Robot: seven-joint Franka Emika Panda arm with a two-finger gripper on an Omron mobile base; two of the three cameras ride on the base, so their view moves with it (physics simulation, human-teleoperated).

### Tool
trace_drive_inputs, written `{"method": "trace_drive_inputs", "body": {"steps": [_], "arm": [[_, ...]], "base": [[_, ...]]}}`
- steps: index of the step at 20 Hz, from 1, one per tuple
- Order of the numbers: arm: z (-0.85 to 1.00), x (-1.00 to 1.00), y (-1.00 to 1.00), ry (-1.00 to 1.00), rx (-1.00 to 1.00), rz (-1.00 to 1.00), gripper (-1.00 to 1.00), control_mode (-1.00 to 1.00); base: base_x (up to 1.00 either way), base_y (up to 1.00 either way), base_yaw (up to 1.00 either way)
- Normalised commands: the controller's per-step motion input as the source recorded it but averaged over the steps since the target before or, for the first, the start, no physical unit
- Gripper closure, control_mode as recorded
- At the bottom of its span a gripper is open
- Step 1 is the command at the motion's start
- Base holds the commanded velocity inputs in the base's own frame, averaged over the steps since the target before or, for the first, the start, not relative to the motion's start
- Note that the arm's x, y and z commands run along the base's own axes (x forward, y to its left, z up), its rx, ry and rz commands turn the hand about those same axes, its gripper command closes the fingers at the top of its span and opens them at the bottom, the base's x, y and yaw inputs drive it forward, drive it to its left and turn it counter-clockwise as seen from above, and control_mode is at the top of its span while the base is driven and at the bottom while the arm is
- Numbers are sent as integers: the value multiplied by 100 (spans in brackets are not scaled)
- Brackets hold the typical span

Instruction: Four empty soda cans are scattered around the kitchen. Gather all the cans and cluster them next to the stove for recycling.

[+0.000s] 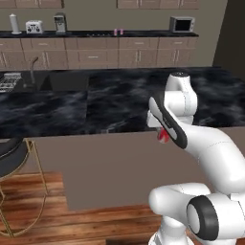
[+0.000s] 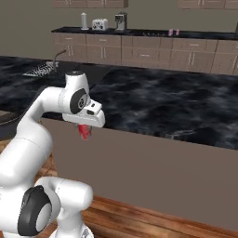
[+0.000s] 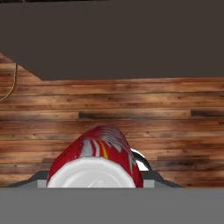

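My gripper (image 1: 163, 137) hangs just below the front edge of the dark island counter (image 1: 115, 103), shut on a red soda can (image 1: 164, 135). The same can (image 2: 84, 131) shows under the white hand in the right base view. In the hand view the red can (image 3: 94, 155) sits between the fingers, silver top toward the camera, above the wooden floor. Two purple soda cans (image 1: 117, 31) stand side by side on the far back counter, just right of the black stove (image 1: 98, 34). From the right, these cans (image 2: 173, 32) appear beside the stove (image 2: 155, 34).
The island's brown front panel (image 1: 110, 162) stands right before the arm. A sink (image 1: 12, 82) with a faucet (image 1: 32, 67) lies at the island's left end. A bar stool (image 1: 9, 158) stands at lower left. Toaster (image 1: 33, 26), coffee machine (image 1: 60, 22) and microwave (image 1: 182, 24) line the back counter.
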Motion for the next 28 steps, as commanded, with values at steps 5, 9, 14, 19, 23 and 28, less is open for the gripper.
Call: {"method": "trace_drive_inputs", "body": {"steps": [5,9,14,19,23,28], "arm": [[0,0,0,0,0,0,100,100],[0,0,0,0,0,0,100,100],[0,0,0,0,0,0,100,100],[0,0,0,0,0,0,100,100],[0,0,0,0,0,0,100,100],[0,0,0,0,0,0,100,100]], "base": [[-5,-100,0],[-4,-100,0],[-2,-100,0],[0,-100,0],[0,-100,0],[0,-100,-1]]}}
